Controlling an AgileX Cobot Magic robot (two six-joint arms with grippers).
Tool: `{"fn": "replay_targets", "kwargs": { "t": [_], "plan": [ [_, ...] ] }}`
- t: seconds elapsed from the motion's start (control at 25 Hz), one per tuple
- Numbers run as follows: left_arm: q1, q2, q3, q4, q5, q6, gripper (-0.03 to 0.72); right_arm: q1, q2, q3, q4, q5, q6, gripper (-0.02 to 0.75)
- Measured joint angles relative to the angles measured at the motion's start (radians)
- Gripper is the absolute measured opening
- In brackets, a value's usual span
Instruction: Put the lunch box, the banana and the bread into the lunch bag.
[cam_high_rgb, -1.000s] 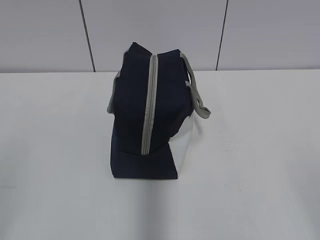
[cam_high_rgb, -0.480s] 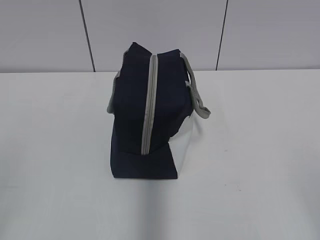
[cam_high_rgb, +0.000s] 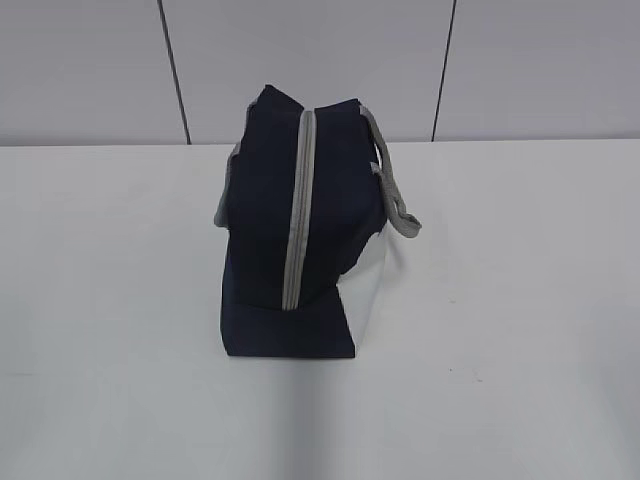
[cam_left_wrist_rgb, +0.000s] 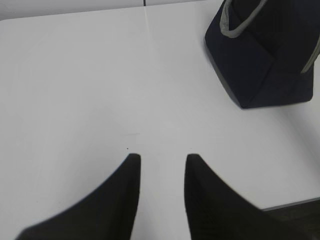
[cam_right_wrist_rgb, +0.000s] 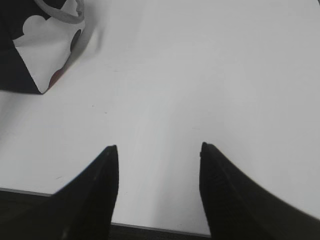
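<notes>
The navy lunch bag stands on the white table, its grey zipper closed along the top and grey handles hanging at its left and right. It also shows in the left wrist view at top right and in the right wrist view at top left. The lunch box, the banana and the bread are out of view. My left gripper is open and empty over bare table. My right gripper is open and empty near the table's front edge. Neither gripper shows in the exterior view.
A grey panelled wall stands behind the table. The table's front edge shows just below my right gripper.
</notes>
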Motion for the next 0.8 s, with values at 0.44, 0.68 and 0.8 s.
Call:
{"fn": "replay_targets", "kwargs": {
  "t": [0.44, 0.68, 0.8],
  "plan": [
    [0.003, -0.002, 0.000, 0.000, 0.001, 0.000, 0.235, 0.000, -0.002, 0.000, 0.000, 0.002, 0.000, 0.386],
    [0.040, -0.002, 0.000, 0.000, 0.001, 0.000, 0.235, 0.000, -0.002, 0.000, 0.000, 0.002, 0.000, 0.386],
    [0.067, -0.002, 0.000, 0.000, 0.001, 0.000, 0.235, 0.000, -0.002, 0.000, 0.000, 0.002, 0.000, 0.386]
  ]
}}
